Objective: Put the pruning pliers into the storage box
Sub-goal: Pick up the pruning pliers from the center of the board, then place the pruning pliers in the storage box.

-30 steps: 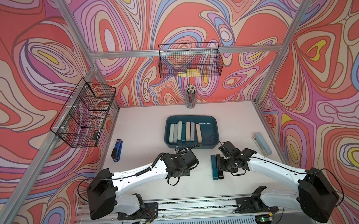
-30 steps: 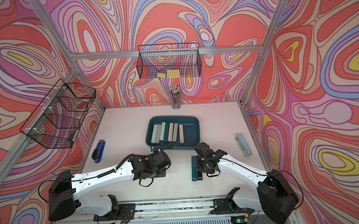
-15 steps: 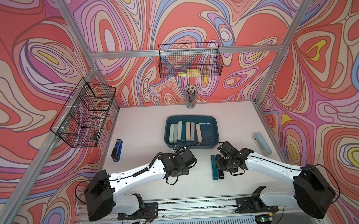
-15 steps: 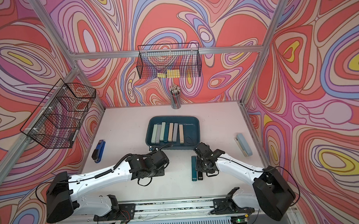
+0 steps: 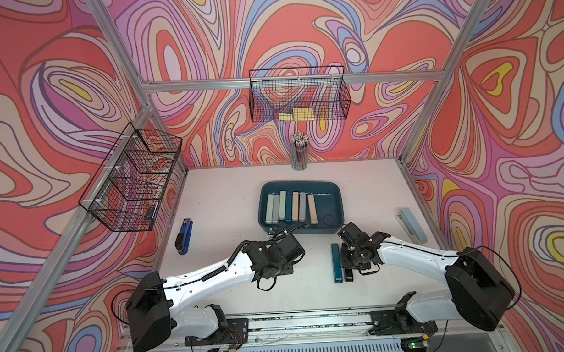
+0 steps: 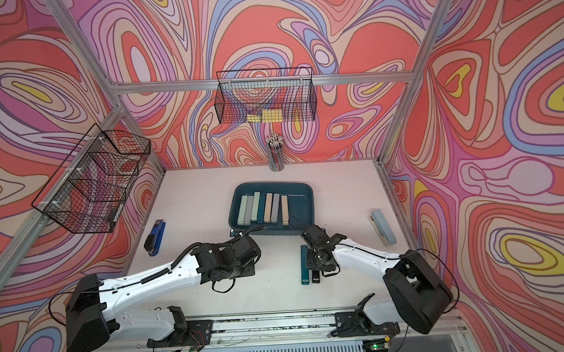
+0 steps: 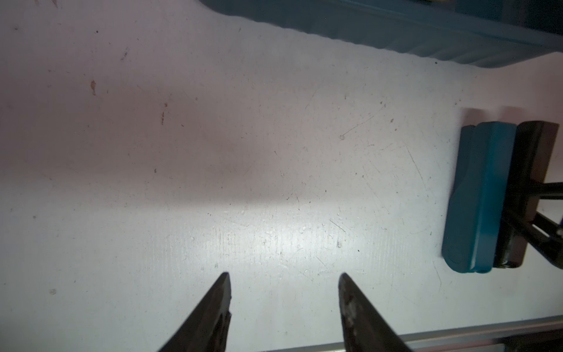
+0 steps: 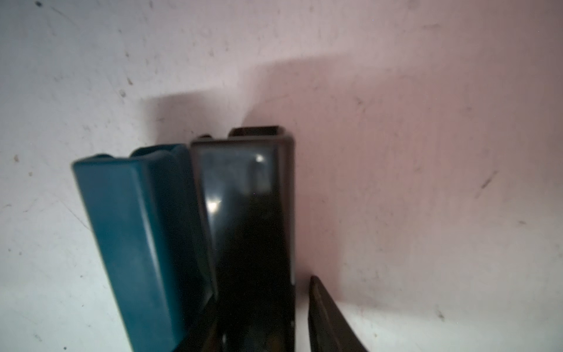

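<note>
The storage box point(image 5: 335, 194) point(image 6: 307, 195) is a dark teal tray mid-table, with several pruning pliers point(image 5: 295, 206) lying side by side in it. Nearer me, a teal pruning pliers case point(image 5: 336, 262) point(image 8: 134, 237) and a black one point(image 5: 349, 274) point(image 8: 246, 213) lie touching on the table. My right gripper point(image 8: 262, 292) straddles the black case: one finger sits between the two cases, and the other finger point(image 8: 323, 304) stands a sliver off the black case's outer side. Left of them, my left gripper point(image 7: 285, 274) hangs open and empty over bare table.
A blue-and-black stapler point(image 5: 184, 235) lies at the left, and a pale blue case point(image 5: 413, 225) near the right wall. A pencil cup point(image 5: 299, 153) stands at the back. Wire baskets point(image 5: 298, 97) point(image 5: 130, 180) hang on the walls. The front rail point(image 7: 396, 332) runs on the near side of my left fingers.
My right gripper has narrowed around the black case and shifted slightly toward it. The left arm has barely moved and its jaws stand as before.
</note>
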{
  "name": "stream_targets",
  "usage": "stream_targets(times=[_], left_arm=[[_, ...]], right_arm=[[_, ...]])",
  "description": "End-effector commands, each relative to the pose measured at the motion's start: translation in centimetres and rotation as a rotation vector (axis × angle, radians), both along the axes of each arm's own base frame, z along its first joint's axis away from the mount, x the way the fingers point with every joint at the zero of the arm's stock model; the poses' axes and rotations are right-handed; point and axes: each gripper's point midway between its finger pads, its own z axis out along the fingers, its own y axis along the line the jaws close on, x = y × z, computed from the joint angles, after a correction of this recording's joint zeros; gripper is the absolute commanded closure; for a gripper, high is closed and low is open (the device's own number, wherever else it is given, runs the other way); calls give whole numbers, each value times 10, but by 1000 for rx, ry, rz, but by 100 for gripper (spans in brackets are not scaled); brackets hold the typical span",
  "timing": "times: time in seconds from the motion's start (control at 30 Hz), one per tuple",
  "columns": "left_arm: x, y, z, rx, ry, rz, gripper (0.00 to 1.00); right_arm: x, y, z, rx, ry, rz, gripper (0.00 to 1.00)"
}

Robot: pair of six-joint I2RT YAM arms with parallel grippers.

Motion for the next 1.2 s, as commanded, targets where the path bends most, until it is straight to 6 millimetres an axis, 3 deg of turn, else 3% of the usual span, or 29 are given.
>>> stream_targets(times=[0.0, 0.17, 0.3, 0.47, 0.63, 0.8, 1.0, 1.1, 1.17], left_arm=[[0, 16, -1, 46, 0, 23, 41], [1, 18, -2, 51, 3, 25, 41], [2, 19, -3, 38, 7, 36, 41], [4, 19, -4, 9, 8, 51, 41], [6, 21, -2, -5, 8, 63, 41], [8, 27, 6, -10, -7, 68, 41], [9, 32, 14, -10, -20, 78, 41], [8, 34, 16, -17, -20, 89, 41], [5, 37, 16, -21, -20, 96, 41]], right_arm=[[8, 5, -1, -9, -17, 22, 64], [6, 7, -7, -12, 16, 20, 72], [10, 6, 4, -22, 2, 26, 75], [20, 5, 30, -56, -30, 50, 77], [37, 13, 75, -40, -102, 68, 78], [70, 23, 119, -84, -196, 130, 78], [131, 53, 160, -91, -320, 193, 77], [161, 67, 167, -79, -357, 204, 77], [180, 70, 162, -84, -360, 203, 77]])
